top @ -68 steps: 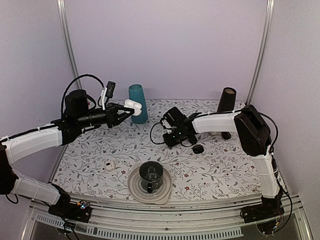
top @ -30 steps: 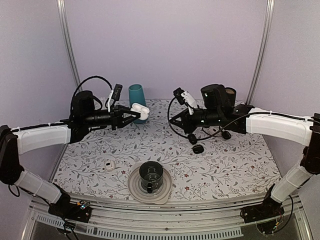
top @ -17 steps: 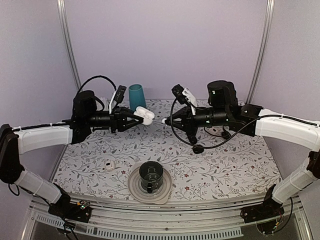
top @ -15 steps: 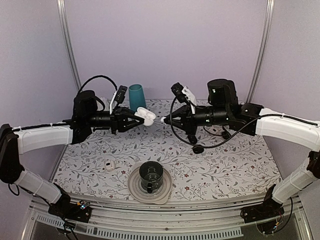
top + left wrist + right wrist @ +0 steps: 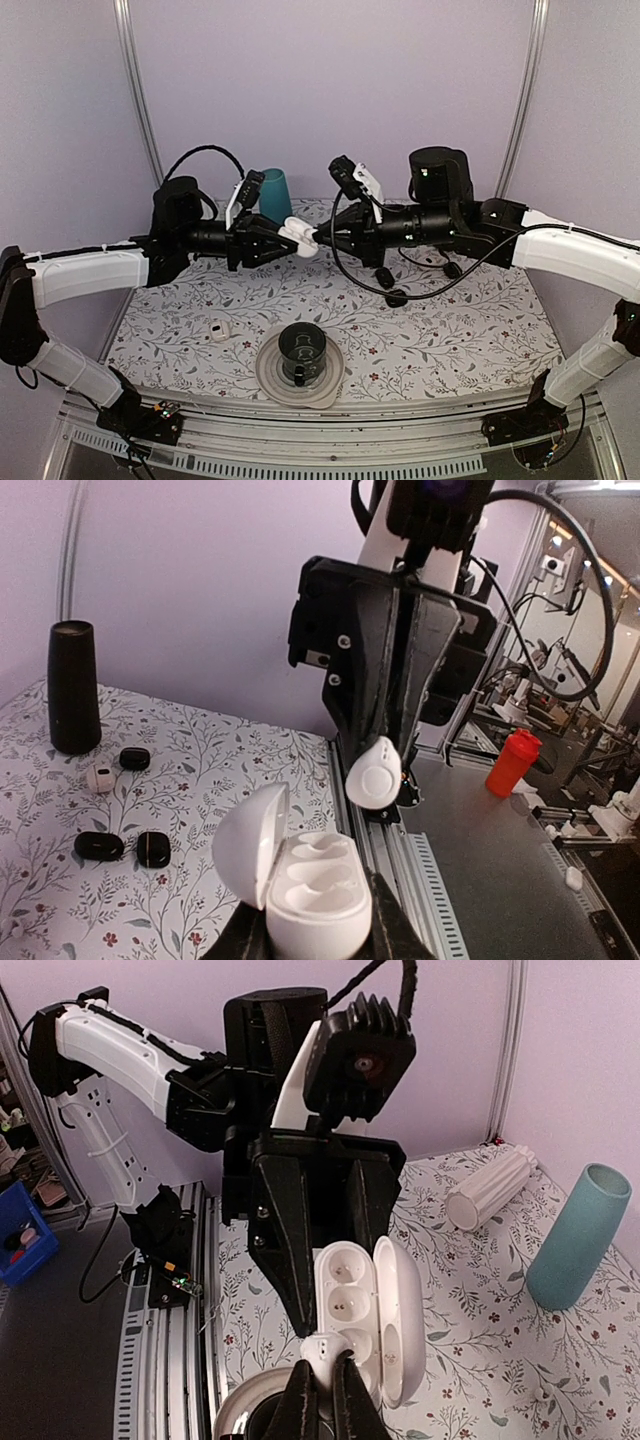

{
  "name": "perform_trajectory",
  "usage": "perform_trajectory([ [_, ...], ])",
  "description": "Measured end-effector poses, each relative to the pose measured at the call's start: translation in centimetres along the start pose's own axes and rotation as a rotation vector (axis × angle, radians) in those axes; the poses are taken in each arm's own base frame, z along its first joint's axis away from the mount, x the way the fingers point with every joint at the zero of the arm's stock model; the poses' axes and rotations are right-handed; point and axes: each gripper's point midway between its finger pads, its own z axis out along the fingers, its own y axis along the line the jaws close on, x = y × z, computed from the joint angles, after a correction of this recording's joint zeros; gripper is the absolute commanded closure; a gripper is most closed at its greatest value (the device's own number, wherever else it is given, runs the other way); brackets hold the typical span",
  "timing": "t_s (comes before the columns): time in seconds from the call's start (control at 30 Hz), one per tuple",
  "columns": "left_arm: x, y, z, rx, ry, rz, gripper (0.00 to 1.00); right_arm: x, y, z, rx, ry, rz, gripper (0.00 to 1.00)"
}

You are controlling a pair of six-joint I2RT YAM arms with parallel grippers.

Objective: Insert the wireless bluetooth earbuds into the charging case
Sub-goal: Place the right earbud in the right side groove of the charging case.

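Both arms meet in mid-air above the far half of the flower-patterned table (image 5: 450, 330), wrists pointed at one another. The left gripper (image 5: 274, 239) is clamped on the base of the small glossy white pebble-shaped charging case (image 5: 293, 233). Its two fingers press the lower shell from either side, and the hinged lid stands swung open to one side. In the left wrist view the case (image 5: 312, 885) shows its two moulded wells facing up and outward.

The right gripper (image 5: 324, 240) is closed on a small rounded white plastic earbud (image 5: 373, 773), pinched at its narrow end between the black fingertips. The earbud hangs just beyond the open mouth of the case – near it, with a sliver of gap visible from the left wrist. From the right wrist the earbud (image 5: 322, 1348) overlaps the lower rim of the case (image 5: 352, 1290), so contact cannot be judged there.

On the table below lie a tapered teal cup (image 5: 273, 190), a dark tumbler (image 5: 301, 351) on a round grey plate (image 5: 270, 372), a tiny white piece with a dark mark (image 5: 220, 329) and black oval objects (image 5: 396, 297) – all well apart from the grippers.
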Motion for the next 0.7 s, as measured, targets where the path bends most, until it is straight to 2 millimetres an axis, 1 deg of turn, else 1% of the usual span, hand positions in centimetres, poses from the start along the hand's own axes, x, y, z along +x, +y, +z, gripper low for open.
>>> perform_trajectory([
  [0.17, -0.4, -0.4, 0.3, 0.012, 0.001, 0.018, 1.0, 1.1, 0.0, 0.5, 0.002, 0.036, 0.003, 0.96],
  [0.5, 0.0, -0.6, 0.6, 0.019, 0.016, 0.013, 1.0, 1.5, -0.4, 1.0, 0.025, 0.061, 0.004, 0.96],
  [0.7, -0.1, -0.5, 0.6, 0.006, 0.013, 0.022, 1.0, 1.6, -0.5, 1.1, 0.04, 0.074, 0.003, 0.9],
])
